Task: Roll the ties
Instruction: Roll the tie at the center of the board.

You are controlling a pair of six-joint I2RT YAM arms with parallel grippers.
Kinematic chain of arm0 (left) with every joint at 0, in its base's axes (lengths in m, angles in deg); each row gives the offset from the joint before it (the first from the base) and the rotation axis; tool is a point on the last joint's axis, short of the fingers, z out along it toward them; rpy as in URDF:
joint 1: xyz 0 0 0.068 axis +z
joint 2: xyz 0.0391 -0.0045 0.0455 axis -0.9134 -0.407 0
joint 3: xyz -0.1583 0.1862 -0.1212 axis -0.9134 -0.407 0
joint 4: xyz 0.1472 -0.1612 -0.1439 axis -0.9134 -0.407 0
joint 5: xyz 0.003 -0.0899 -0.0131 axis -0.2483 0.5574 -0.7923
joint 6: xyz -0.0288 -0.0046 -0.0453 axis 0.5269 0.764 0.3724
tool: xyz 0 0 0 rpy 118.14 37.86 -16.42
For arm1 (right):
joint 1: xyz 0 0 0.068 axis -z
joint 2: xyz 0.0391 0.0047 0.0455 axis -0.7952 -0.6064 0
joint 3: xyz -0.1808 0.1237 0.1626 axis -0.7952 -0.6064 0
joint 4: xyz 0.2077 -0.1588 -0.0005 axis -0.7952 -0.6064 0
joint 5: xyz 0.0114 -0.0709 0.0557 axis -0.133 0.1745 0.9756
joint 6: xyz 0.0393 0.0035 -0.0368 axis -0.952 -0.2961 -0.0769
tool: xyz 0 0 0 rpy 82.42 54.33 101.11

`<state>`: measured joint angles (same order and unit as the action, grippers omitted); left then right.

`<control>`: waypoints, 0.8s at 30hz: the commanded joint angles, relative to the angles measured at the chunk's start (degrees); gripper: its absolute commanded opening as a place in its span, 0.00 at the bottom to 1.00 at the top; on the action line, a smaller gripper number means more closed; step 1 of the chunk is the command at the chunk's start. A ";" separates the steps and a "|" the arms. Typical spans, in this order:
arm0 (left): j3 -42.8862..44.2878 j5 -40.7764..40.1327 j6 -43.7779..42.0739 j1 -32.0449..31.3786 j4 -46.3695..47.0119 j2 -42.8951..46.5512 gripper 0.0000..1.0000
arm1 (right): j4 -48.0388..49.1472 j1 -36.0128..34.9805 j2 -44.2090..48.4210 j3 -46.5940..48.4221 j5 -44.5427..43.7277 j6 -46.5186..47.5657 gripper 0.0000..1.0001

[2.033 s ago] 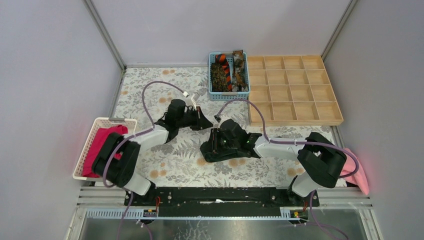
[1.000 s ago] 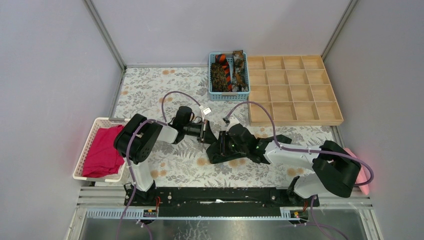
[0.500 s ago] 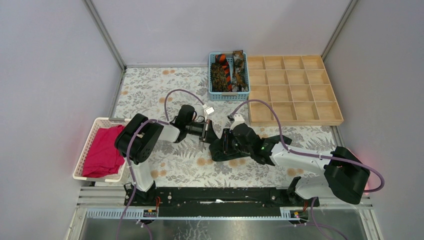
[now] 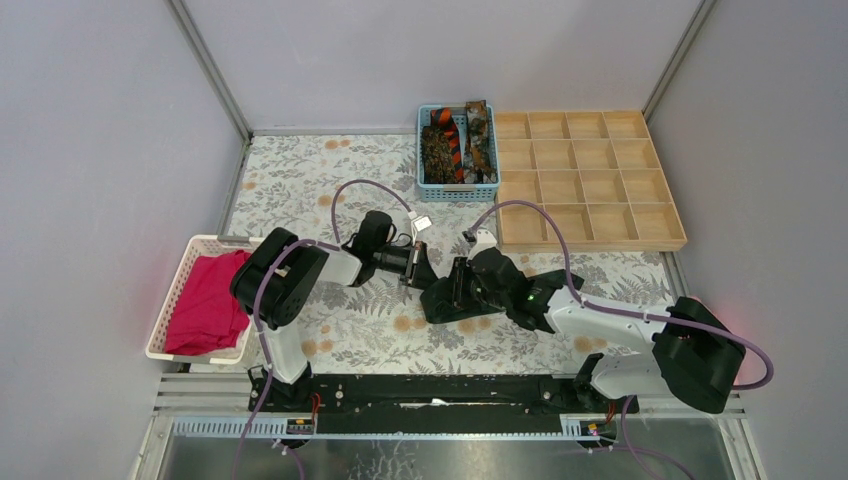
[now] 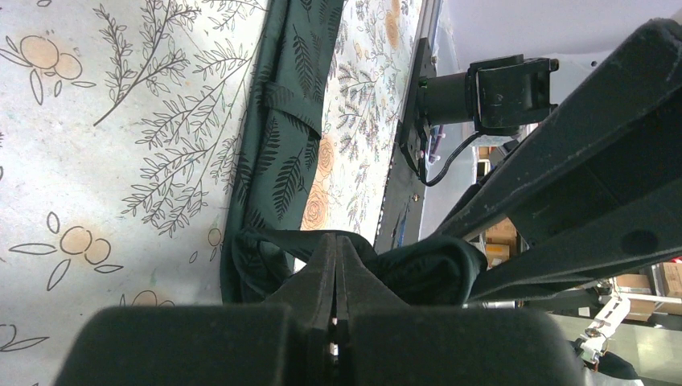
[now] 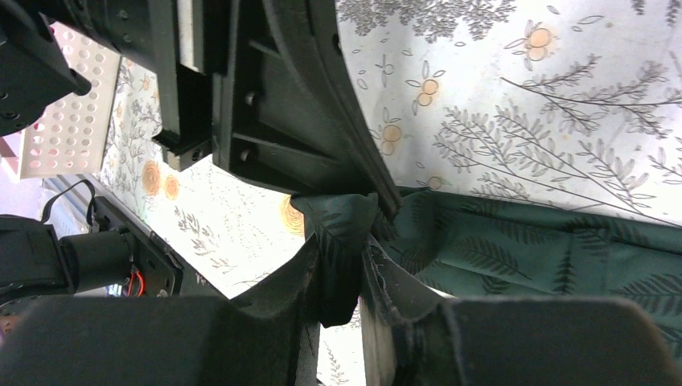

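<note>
Lying on the floral table (image 4: pixel 300 180), the dark green tie (image 5: pixel 281 161) extended ahead of the left gripper (image 5: pixel 336 251), whose jaws were pressed together at its bunched end, while the right gripper (image 6: pixel 342 257) pinched that fold between its fingers.

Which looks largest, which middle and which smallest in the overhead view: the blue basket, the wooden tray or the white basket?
1. wooden tray, clearly the largest.
2. white basket, in the middle.
3. blue basket, the smallest.
</note>
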<state>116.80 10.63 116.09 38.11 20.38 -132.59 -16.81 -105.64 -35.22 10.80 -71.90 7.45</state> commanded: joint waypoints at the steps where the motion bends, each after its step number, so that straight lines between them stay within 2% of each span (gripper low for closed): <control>1: 0.14 1.40 -1.96 -0.60 -1.47 -0.40 0.00 | -0.43 2.22 3.32 -1.44 -4.42 -0.08 0.26; 20: 1.14 0.96 -2.91 -0.72 -3.36 -1.11 0.00 | -2.34 3.93 4.26 -4.84 -6.17 -2.91 0.25; 24: 2.48 -4.45 -4.58 -0.43 -8.23 -0.05 0.00 | 0.35 4.05 3.70 -5.16 -2.95 -3.93 0.25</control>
<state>117.26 10.15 114.28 37.82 16.90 -132.61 -19.43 -102.14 -32.53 5.97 -75.97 4.87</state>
